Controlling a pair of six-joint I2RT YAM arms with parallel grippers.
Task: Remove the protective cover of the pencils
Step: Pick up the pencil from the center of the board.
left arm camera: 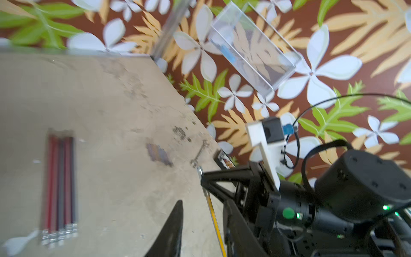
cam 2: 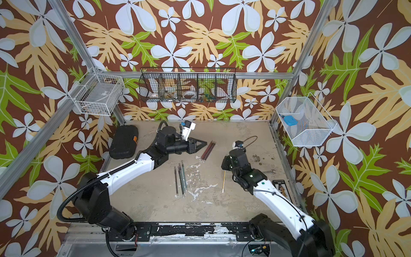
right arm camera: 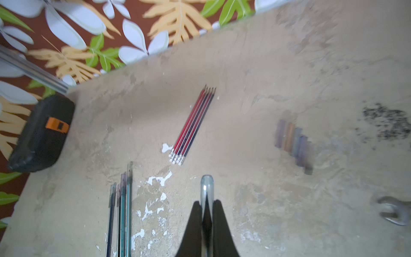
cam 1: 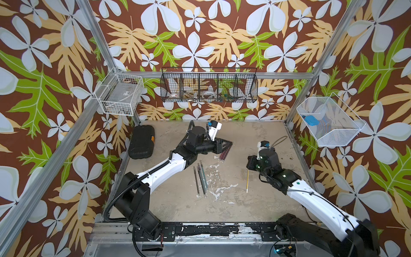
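Note:
My right gripper (right arm camera: 206,203) is shut on a clear protective cover (right arm camera: 206,184), whose rounded end sticks out past the fingertips. A yellow pencil (cam 1: 247,181) (left arm camera: 214,213) runs from the right gripper (cam 1: 249,168) toward the table's front. Whether it still sits in the cover I cannot tell. My left gripper (cam 1: 230,142) (left arm camera: 202,207) stands open and empty, level over the table beside a bundle of red and dark pencils (cam 1: 225,152) (right arm camera: 193,124). Several dark and teal pencils (cam 1: 201,178) (right arm camera: 124,211) lie mid-table in clear covers.
A black case (cam 1: 142,142) with an orange latch lies at the back left. A wrench (cam 2: 270,171) and a flat black tray (cam 2: 281,187) lie by the right edge. Wire baskets hang on the walls: white (cam 1: 121,93), black (cam 1: 209,85), white mesh (cam 1: 329,122).

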